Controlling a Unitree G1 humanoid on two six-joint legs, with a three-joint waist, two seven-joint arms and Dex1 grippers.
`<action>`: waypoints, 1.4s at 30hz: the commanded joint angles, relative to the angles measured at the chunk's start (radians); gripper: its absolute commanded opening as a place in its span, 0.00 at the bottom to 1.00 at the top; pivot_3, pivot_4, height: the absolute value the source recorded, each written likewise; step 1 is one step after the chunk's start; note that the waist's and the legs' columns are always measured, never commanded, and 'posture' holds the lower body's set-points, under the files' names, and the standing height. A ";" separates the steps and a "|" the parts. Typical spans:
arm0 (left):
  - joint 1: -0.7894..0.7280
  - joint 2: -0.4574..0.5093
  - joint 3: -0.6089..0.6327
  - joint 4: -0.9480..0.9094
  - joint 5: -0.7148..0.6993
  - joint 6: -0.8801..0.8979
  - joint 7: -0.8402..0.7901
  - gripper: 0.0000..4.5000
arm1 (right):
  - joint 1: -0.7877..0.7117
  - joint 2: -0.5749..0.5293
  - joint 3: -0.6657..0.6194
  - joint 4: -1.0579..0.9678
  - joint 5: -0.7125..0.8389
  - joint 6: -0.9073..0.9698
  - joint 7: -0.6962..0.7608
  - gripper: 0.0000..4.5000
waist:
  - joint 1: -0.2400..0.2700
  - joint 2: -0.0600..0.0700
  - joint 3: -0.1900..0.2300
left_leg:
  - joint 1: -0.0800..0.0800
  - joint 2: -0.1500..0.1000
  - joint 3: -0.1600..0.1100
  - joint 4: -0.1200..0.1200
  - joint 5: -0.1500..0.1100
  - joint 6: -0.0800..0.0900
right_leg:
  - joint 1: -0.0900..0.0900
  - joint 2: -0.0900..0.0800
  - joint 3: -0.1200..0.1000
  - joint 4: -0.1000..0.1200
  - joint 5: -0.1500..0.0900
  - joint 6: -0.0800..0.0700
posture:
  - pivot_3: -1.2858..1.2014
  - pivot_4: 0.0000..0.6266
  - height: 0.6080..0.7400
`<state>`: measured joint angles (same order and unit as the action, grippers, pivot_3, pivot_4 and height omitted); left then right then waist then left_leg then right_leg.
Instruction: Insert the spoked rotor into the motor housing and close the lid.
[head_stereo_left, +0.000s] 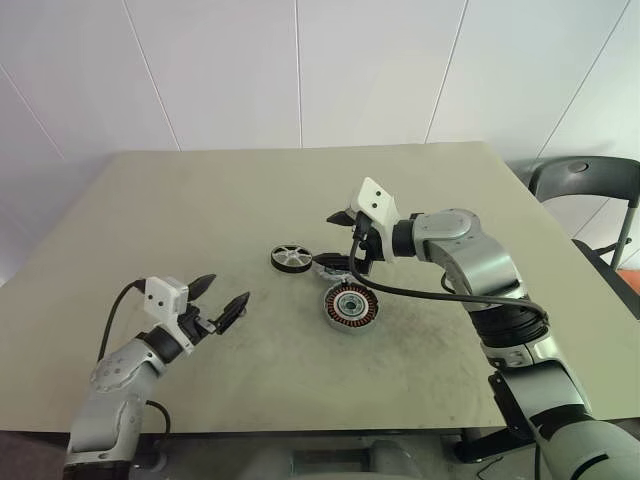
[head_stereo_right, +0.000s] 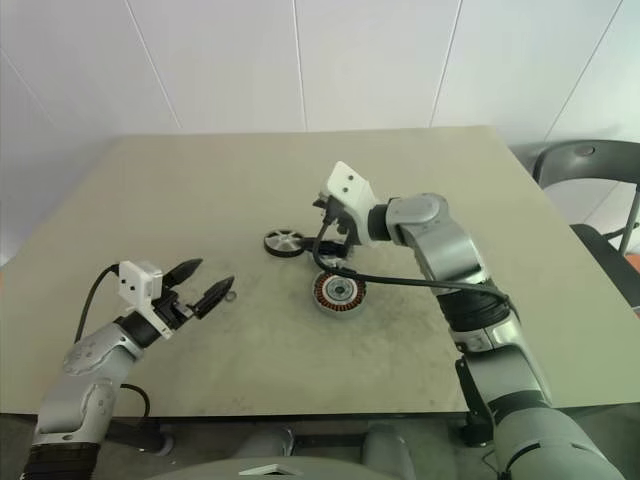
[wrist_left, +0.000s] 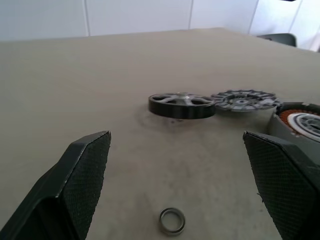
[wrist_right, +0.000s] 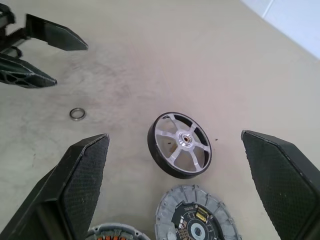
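Spoked rotor (head_stereo_left: 291, 258) flat on the beige table (head_stereo_left: 200, 200) near its middle, silver spokes up, black rim all round. Lid (wrist_right: 196, 217) lying flat just beside it at about 3 o'clock in the head views, scalloped grey edge close to the rotor's rim — touching or not, cannot tell. Motor housing (head_stereo_left: 350, 306) at roughly 4 to 5 o'clock from the rotor, nearer the robot, copper windings and metal hub facing up, nothing seated inside.

Right gripper (head_stereo_left: 337, 240) hovering above the lid and rotor, tilted downward, fingers spread wide and holding nothing; black cable draped from the wrist past the housing's far side. In the right wrist view, both fingers flanking the rotor from above with clear table between them and it.

Left gripper (head_stereo_left: 222, 298) well apart at about 8 o'clock from the rotor, low over the table, pointing toward the parts — fingers wide, empty. Small metal ring (wrist_left: 172, 221) on the table just ahead of its fingertips (wrist_left: 85, 165).
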<state>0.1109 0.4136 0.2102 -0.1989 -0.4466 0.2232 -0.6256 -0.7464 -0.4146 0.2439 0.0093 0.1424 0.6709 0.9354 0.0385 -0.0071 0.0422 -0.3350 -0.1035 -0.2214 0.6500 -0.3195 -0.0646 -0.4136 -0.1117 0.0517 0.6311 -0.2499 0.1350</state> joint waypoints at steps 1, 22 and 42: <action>-0.014 0.002 0.009 -0.020 0.026 0.017 0.056 1.00 | -0.009 0.021 -0.024 -0.021 0.025 -0.001 -0.029 0.99 | -0.001 0.000 0.000 | 0.001 0.000 0.000 0.000 0.000 0.000 | 0.001 0.000 0.000 0.000 0.000 0.000 | 0.52 0.00 1.00; -0.144 0.062 -0.137 0.296 0.181 -0.024 -0.064 1.00 | 0.042 0.039 -0.057 -0.149 0.122 0.096 -0.129 0.99 | -0.002 0.002 0.000 | 0.008 0.012 0.001 -0.003 0.000 -0.001 | 0.004 0.013 0.000 -0.001 0.004 -0.006 | 0.52 0.00 1.00; -0.175 0.049 -0.152 0.415 0.199 0.030 -0.089 0.53 | 0.020 0.042 -0.054 -0.130 0.136 0.072 -0.172 1.00 | -0.002 0.011 -0.004 | 0.013 0.014 0.003 -0.004 0.000 -0.001 | 0.008 0.014 0.000 -0.001 0.005 -0.008 | 0.52 0.00 1.00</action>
<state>-0.0799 0.4636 0.0778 0.1801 -0.2640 0.2469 -0.7063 -0.6913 -0.3785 0.2120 -0.0954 0.2677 0.7621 0.7698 0.0368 0.0036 0.0387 -0.3217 -0.0892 -0.2186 0.6464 -0.3195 -0.0656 -0.4057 -0.0978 0.0522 0.6295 -0.2451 0.1271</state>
